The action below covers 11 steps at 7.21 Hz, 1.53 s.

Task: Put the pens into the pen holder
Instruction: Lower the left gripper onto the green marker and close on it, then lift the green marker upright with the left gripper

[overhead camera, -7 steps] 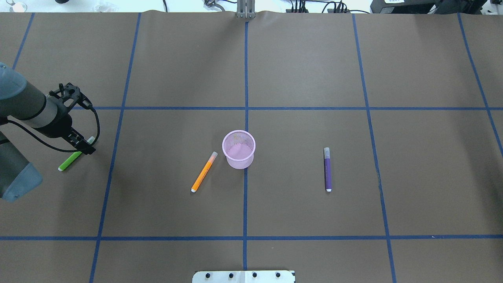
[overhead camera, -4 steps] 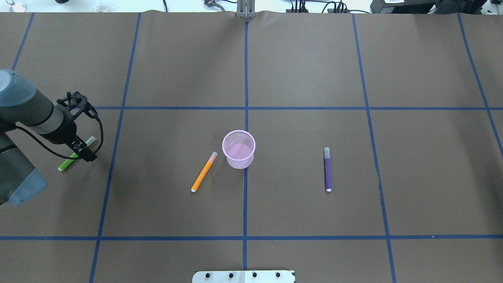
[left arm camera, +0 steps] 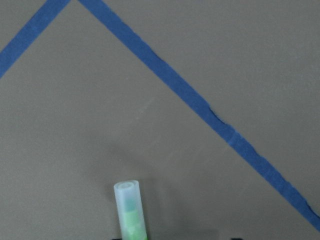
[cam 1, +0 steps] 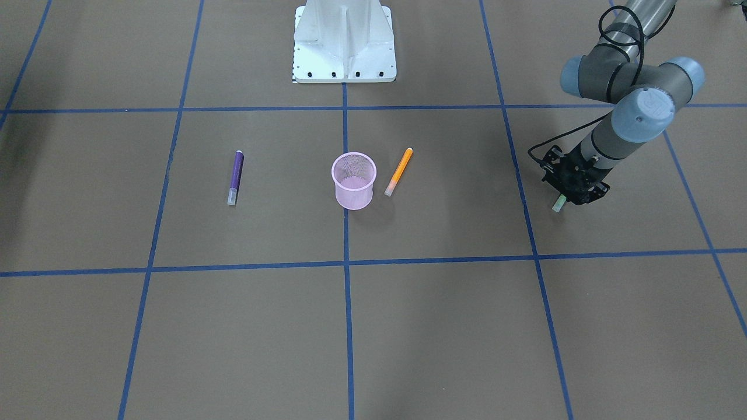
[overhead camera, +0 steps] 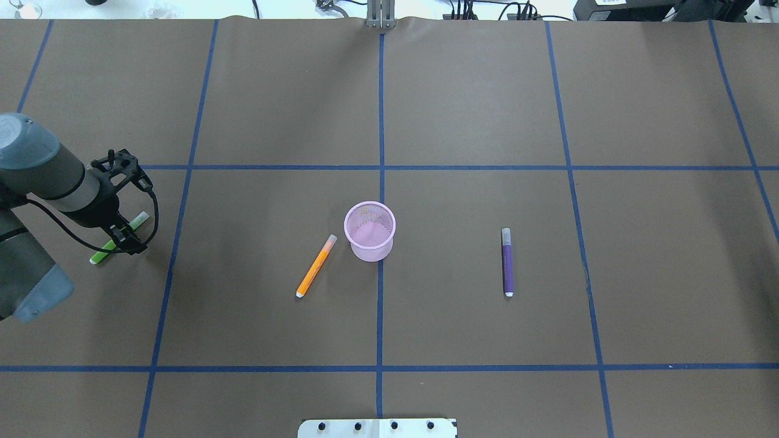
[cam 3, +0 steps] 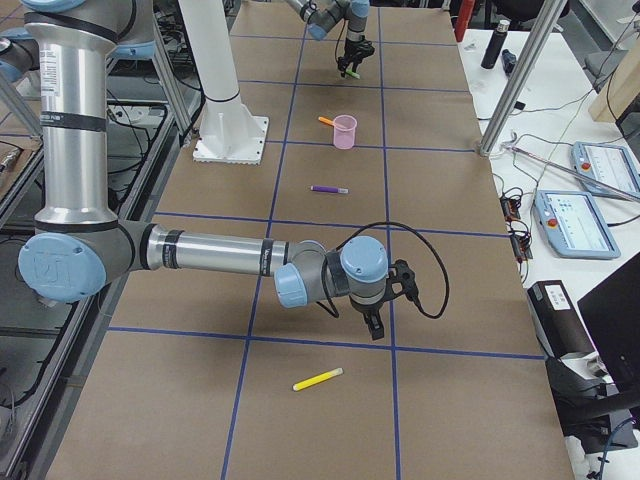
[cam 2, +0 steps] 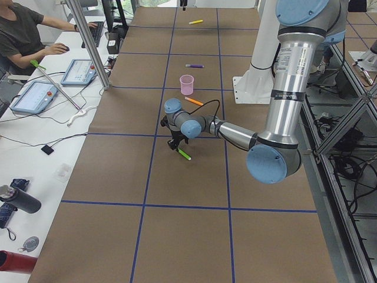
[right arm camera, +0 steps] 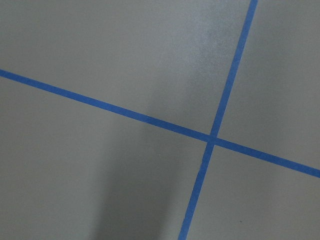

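**Q:** Where do the pens lie?

**A:** All four lie flat on the table (overhead camera: 475, 109), outside the pen holder (overhead camera: 371, 252). The holder stands upright on the central blue tape line (overhead camera: 380, 121). The orange pen (overhead camera: 316, 266) lies just beside it on the robot's left, tilted, with its pale cap end nearest the cup. The purple pen (overhead camera: 507, 263) lies well apart on the robot's right, roughly parallel to the central line. The green pen (overhead camera: 102, 253) lies far out on the left, slanted, under the left gripper (overhead camera: 126, 238).

**Q:** How do the jaws stand?

**A:** The left gripper is down at the green pen's middle, and both ends of the pen stick out past it. In the left wrist view only the translucent cap shows, at the bottom edge. The fingers seem to straddle the barrel, but I cannot tell whether they press on it. The right gripper (cam 3: 374, 327) points down over bare table near the yellow pen (cam 3: 318, 379). It shows only in the side view, so I cannot tell its opening.
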Available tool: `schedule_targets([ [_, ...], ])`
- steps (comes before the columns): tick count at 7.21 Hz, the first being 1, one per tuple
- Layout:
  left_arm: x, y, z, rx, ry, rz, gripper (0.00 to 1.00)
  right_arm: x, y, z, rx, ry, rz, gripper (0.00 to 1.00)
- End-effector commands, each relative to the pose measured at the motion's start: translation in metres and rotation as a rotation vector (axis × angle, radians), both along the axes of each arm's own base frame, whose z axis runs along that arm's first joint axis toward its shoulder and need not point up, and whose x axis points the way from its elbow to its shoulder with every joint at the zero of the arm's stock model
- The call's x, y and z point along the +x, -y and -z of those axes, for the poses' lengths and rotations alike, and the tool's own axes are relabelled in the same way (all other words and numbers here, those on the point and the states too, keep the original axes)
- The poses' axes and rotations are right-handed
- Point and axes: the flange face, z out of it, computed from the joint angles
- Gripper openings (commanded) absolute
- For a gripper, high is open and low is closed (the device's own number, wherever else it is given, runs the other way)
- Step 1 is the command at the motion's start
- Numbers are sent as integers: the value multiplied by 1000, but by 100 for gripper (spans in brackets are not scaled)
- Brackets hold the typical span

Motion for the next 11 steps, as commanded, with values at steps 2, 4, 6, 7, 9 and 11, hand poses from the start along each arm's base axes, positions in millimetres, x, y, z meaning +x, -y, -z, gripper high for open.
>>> schedule_targets([
  [2, -5, 5, -5, -5, 6, 11, 57, 0, -1, 1, 6, 2, -1, 100],
  [4, -9, 7, -5, -5, 6, 18, 51, 0, -1, 2, 8, 2, -1, 100],
  [6, -10, 8, -6, -7, 8, 21, 51, 0, -1, 2, 8, 2, -1, 100],
  [7, -10, 8, -7, -6, 10, 21, 50, 0, -1, 3, 11, 2, -1, 100],
  [9, -9, 9, -9, -9, 13, 19, 50, 0, -3, 3, 9, 2, -1, 100],
  [11, -9, 9, -11, -12, 15, 19, 50, 0, -3, 2, 8, 2, -1, 100],
])
